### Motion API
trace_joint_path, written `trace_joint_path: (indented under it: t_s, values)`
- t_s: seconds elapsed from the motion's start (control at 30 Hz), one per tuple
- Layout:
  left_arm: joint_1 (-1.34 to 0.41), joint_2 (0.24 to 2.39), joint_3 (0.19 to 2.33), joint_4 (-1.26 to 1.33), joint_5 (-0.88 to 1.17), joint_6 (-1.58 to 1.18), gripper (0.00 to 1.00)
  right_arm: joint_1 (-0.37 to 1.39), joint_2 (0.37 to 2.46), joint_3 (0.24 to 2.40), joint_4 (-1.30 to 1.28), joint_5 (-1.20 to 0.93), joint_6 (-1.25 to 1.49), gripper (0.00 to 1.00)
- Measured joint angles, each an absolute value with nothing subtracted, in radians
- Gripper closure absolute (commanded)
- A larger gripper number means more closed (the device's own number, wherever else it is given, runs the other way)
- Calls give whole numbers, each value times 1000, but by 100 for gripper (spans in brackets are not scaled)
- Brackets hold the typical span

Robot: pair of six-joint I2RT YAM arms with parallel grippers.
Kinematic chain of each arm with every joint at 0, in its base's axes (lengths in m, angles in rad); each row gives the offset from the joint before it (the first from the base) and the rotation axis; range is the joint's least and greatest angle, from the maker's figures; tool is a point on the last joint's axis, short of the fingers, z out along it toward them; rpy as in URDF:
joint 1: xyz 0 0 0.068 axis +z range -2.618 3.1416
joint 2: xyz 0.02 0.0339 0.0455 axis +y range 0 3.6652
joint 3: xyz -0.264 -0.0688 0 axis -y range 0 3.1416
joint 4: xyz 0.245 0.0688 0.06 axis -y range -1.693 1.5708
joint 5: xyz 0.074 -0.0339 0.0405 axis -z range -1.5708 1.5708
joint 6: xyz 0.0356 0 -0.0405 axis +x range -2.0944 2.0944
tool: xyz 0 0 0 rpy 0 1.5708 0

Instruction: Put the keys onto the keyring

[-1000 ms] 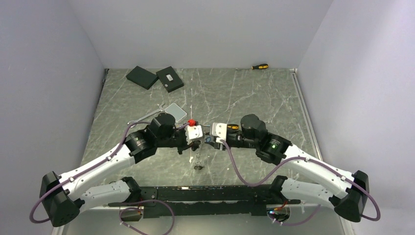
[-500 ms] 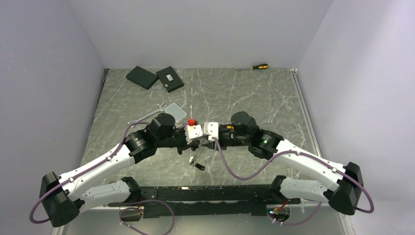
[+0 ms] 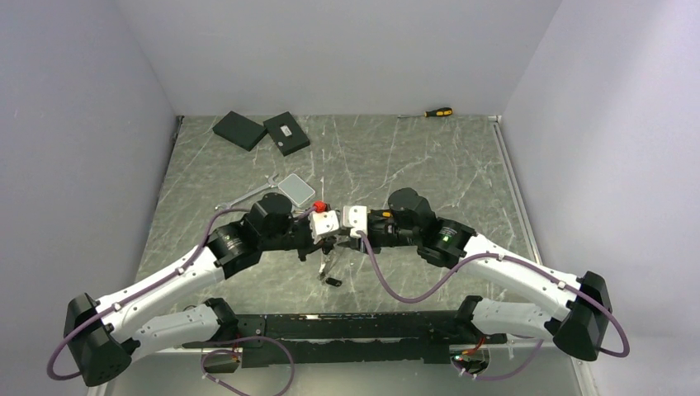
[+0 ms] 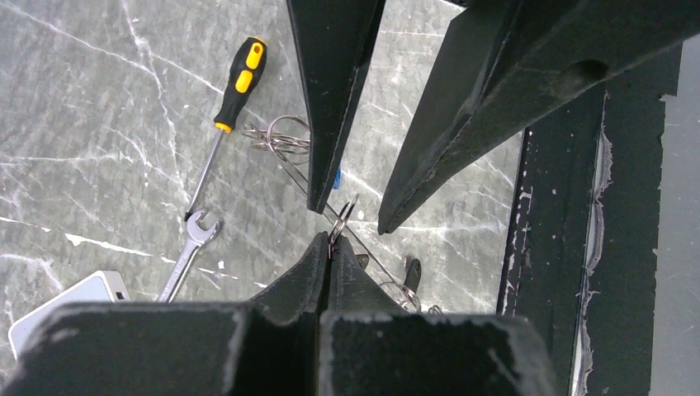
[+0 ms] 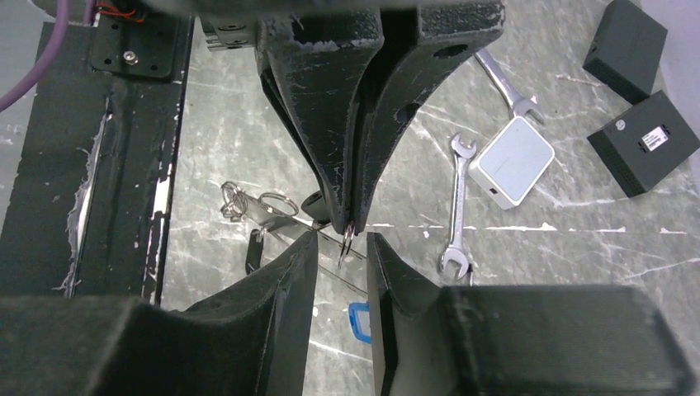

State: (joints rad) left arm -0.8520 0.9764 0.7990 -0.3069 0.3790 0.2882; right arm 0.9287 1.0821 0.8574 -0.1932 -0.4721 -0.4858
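From above, both arms bend inward and meet over the middle of the marble table (image 3: 413, 165). The left gripper (image 3: 328, 242) and right gripper (image 3: 342, 238) sit tip to tip. Just below them in this view are the keys (image 3: 333, 280), small and dark, toward the table's near edge. A screwdriver (image 3: 437, 112) lies by the back wall, and black boxes (image 3: 286, 133) lie at the far left.

In the left wrist view, the left jaws are pressed together on a thin metal ring seen edge-on, apparently the keyring (image 4: 342, 219). The right gripper's fingers (image 4: 330, 99) reach in from above, one on each side of that ring and clear of it. Beneath are a second screwdriver (image 4: 238, 82), a wrench (image 4: 188, 252), a tangle of small rings (image 4: 281, 139) and a black-headed key (image 4: 411, 272).

In the right wrist view, the right jaws stand apart with the ring in the gap between them, and the left fingers are clamped on its upper edge. A blue key (image 5: 359, 322) shows low between the right fingers. A white box (image 5: 512, 161) lies farther off beside the wrench.
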Motion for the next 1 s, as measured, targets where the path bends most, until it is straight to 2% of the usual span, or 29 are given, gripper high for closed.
trace_joint_path:
  t_s: [0.23, 0.4, 1.0]
  values:
    - [-852, 944, 780, -279, 368, 275, 100, 929, 1053, 829, -142, -440, -467, 59]
    - [-850, 940, 778, -265, 368, 263, 100, 929, 991, 778, -101, -390, -459, 61]
    - [-813, 981, 778, -252, 442, 195, 100, 930, 1016, 779, -88, -388, -459, 67]
